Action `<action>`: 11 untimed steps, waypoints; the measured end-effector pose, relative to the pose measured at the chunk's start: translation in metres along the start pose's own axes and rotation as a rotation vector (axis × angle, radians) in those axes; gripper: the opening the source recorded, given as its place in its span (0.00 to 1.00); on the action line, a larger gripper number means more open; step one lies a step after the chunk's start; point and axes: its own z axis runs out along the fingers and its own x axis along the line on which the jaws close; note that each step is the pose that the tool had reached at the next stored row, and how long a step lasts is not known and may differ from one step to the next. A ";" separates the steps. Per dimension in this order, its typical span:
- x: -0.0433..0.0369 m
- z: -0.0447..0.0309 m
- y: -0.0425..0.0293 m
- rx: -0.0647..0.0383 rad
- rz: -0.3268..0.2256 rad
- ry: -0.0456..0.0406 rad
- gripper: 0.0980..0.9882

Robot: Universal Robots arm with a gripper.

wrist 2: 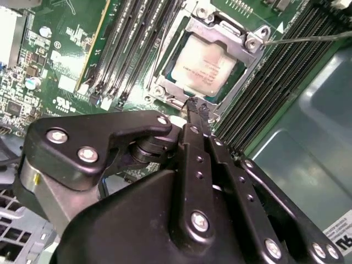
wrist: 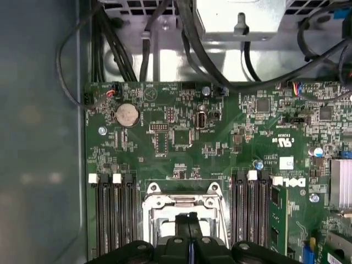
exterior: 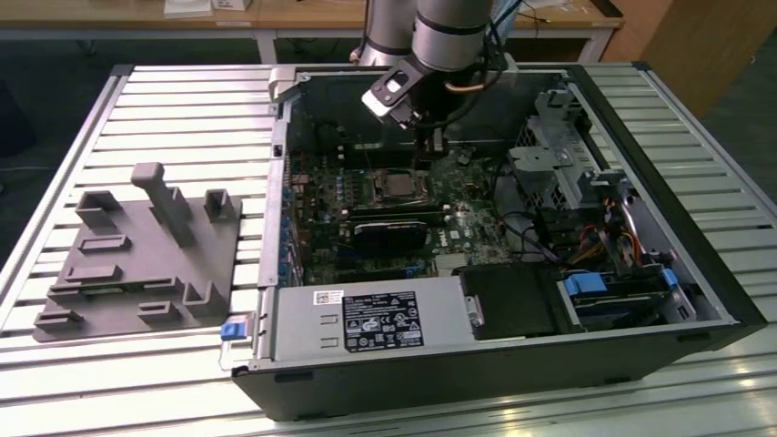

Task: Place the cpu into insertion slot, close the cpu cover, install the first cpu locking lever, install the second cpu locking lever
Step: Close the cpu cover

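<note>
Exterior view: open PC case (exterior: pixel 425 382) lies flat on slatted table (exterior: pixel 182 118); arm (exterior: pixel 449 36) reaches in at far side. Motherboard (wrist: pixel 165 137) inside, insertion slot (exterior: pixel 395 187) on its far part. Second wrist view: cpu cover (wrist 2: pixel 223 32) down over cpu (wrist 2: pixel 202 67), chip seated in slot. Gripper (wrist 2: pixel 197 110) fingers pressed together, nothing visibly held, tips at cover's edge. Thin lever (wrist 2: pixel 308 38) juts free beside socket. Judgement: lever stage; push straight down, no sideways drag, stay off memory slots (wrist 2: pixel 132 49).

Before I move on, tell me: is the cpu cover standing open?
No, in the second wrist view the cpu cover lies flat as a frame around the cpu.
</note>
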 end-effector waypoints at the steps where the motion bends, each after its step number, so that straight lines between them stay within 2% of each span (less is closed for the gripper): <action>1: -0.0001 0.0004 -0.0023 -0.011 0.000 0.0004 0.01; 2: -0.0002 0.0008 -0.0051 -0.019 0.000 0.0006 0.01; 3: -0.0003 0.0012 -0.0079 -0.023 0.000 0.0006 0.01; 8: -0.0006 0.0041 -0.0192 -0.029 0.000 0.0007 0.01; 11: -0.0009 0.0068 -0.0228 -0.042 0.000 0.0011 0.01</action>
